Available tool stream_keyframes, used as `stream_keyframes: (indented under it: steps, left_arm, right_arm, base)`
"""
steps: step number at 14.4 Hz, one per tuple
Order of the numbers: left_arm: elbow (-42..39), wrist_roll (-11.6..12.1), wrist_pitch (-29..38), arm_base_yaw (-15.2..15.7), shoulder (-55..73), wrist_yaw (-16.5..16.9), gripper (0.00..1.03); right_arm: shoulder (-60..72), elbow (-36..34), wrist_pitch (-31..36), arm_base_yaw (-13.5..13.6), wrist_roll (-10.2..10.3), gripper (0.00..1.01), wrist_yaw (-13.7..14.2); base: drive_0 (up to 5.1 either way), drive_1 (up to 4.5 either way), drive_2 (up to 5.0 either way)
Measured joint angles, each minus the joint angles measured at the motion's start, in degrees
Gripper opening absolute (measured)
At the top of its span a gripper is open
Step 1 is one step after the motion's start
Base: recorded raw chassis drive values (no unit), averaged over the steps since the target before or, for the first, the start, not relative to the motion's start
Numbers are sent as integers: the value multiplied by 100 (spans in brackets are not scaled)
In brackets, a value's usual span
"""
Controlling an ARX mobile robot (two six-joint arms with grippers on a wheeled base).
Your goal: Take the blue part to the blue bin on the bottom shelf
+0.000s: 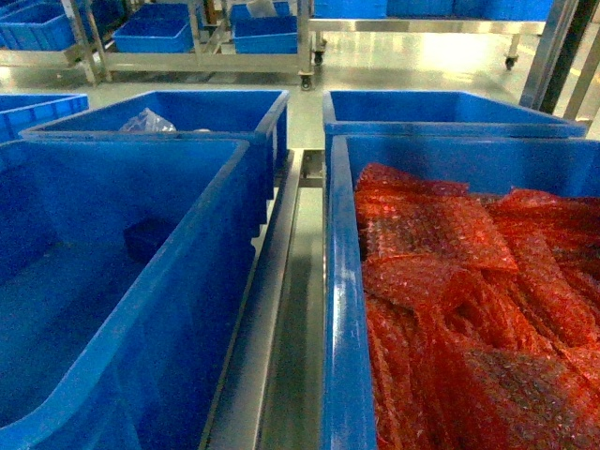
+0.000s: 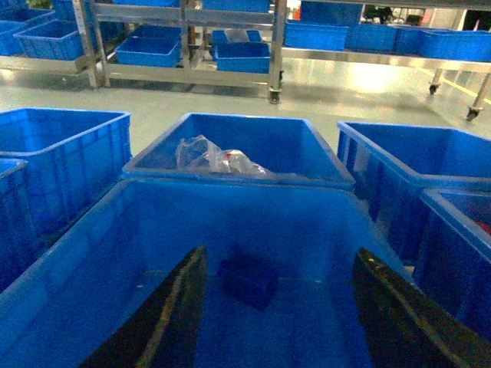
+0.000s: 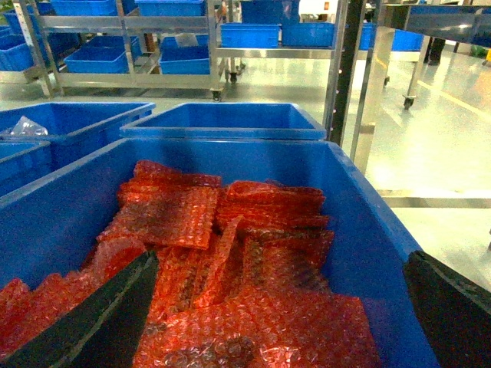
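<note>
Alone on the floor of a big blue bin (image 2: 92, 253), a dark blue part (image 2: 248, 280) waits between the half-open fingers of the left gripper (image 2: 280, 307), which holds nothing.

Only the left wrist view frames the part squarely, lying flat near the bin's far wall, ahead of the nearly level gripper; the head view shows it as a dim block (image 1: 150, 239) low against the same bin's inner wall, with neither arm in sight. Over the neighbouring bin (image 3: 360, 222), packed with red bubble-wrap bags (image 3: 230, 253), the right gripper (image 3: 280, 307) hangs wide open and empty, seemingly parked clear of the job. A crumpled clear bag (image 2: 211, 157) lies in the bin behind. Steel racks of blue bins (image 2: 184, 50) line the background; which holds the bottom shelf cannot be told.
</note>
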Motion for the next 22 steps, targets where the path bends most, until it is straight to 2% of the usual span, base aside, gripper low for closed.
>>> stream_keyframes:
  steps: [1, 2, 3, 4, 5, 6, 7, 13, 14, 18, 22]
  left_arm:
    - [-55, 24, -2, 24, -52, 22, 50]
    - [-195, 90, -2, 87, -190, 76, 41]
    - [-439, 140, -52, 170, -470, 173, 25]
    - [-568, 142, -96, 221, -643, 227, 15]
    - [-719, 140, -208, 531, -898, 634, 1]
    - [-828, 153, -278, 719, -1086, 660, 2]
    - [-892, 149, -348, 750, -1231, 649, 2]
    - [-1272, 155, -1025, 697, -2275, 732, 2]
    - [-1484, 157, -907, 697, -2533, 732, 2]
    - [-1484, 157, -1847, 697, -3407, 732, 2]
    - [-1484, 157, -2413, 697, -3993, 732, 2]
  right_arm:
    - [0, 0, 0, 0, 0, 98, 0]
    - [0, 0, 0, 0, 0, 98, 0]
    - [0, 0, 0, 0, 0, 98, 0]
    - [0, 0, 0, 0, -2, 98, 0]
    - [0, 0, 0, 0, -2, 98, 0]
    - [0, 0, -2, 0, 0, 98, 2]
    - [0, 0, 0, 0, -2, 98, 0]
    - [0, 0, 2, 0, 0, 98, 2]
    - [0, 0, 0, 0, 0, 98, 0]
    - [0, 0, 0, 0, -2, 98, 2]
    - [0, 0, 0, 0, 0, 98, 2]
  base:
    - [0, 0, 0]
    - [0, 0, 0]
    - [0, 0, 0]
    - [0, 0, 0]
    - [0, 0, 0]
    - [0, 0, 0]
    - [0, 0, 0]
    - [0, 0, 0]
    - [0, 0, 0]
    - [0, 0, 0]
    - [0, 0, 0]
